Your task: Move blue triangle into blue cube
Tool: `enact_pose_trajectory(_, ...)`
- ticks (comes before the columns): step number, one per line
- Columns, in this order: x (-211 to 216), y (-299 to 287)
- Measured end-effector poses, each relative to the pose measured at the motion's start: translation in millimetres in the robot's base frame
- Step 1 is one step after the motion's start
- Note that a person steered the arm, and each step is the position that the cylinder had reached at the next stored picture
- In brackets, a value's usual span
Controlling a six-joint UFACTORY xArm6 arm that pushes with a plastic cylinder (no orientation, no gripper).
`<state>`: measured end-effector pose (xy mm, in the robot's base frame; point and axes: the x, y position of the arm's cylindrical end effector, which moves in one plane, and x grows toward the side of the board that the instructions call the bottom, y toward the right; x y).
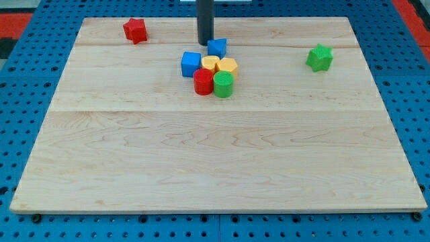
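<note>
No jaws are fitted, so no jaw state applies; only my tip (205,42) is seen. Just to its right, nearly touching, the blue triangle (217,47) rests, with the blue cube (191,64) below-left. The triangle is judged light, rigid and easily slid; a push on its upper-right face would suit.

A robotics lab bench: a pale wooden counter (215,168) lies on a blue perforated base (27,74) dotted with mounting holes, small coloured test blocks (209,72) sit grouped on it, and a dark rod (205,20) hangs above.
</note>
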<state>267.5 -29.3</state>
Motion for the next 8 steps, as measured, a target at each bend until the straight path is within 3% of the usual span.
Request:
enact_pose_trajectory(1, -4.2, 9.9)
enact_pose_trajectory(3, -35.9, 130.9)
enact_pose_trajectory(6, 2.6, 90.1)
enact_pose_trajectory(8, 6.3, 16.4)
